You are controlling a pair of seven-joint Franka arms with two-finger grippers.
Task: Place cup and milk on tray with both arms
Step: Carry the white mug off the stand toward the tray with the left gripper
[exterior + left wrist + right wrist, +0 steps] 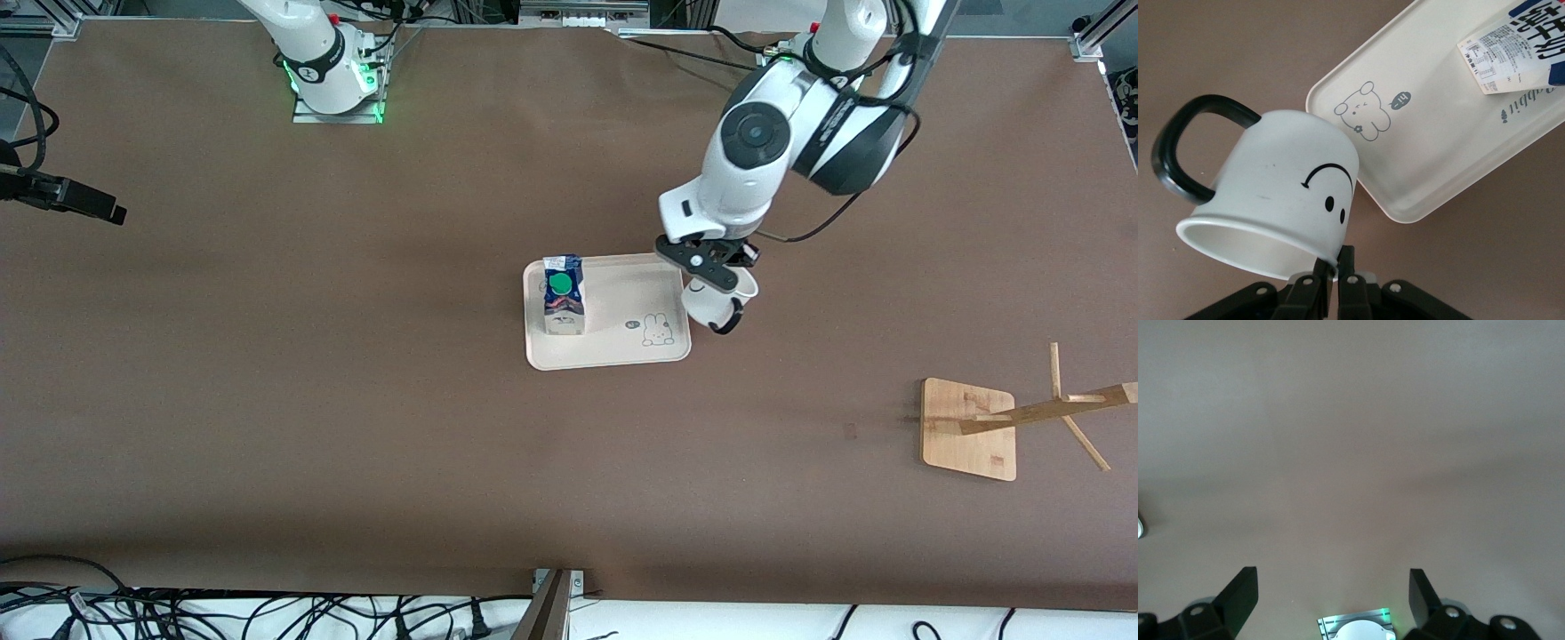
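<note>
The milk carton [564,298] stands upright on the pink-cream tray [622,307], at the tray's end toward the right arm. My left gripper [725,280] is shut on the rim of the white smiley cup [711,304] and holds it tilted in the air, over the tray's edge toward the left arm's end. In the left wrist view the gripper [1336,263] pinches the cup's [1285,167] rim, with the tray [1438,147] and the milk [1525,47] below. My right gripper [1331,587] is open and empty over bare table; it is at the left edge of the front view.
A wooden stand [969,427] with slanted pegs sits toward the left arm's end, nearer to the front camera than the tray. My right gripper [62,196] juts in at the right arm's end. The right arm's base [1355,628] shows below the right gripper.
</note>
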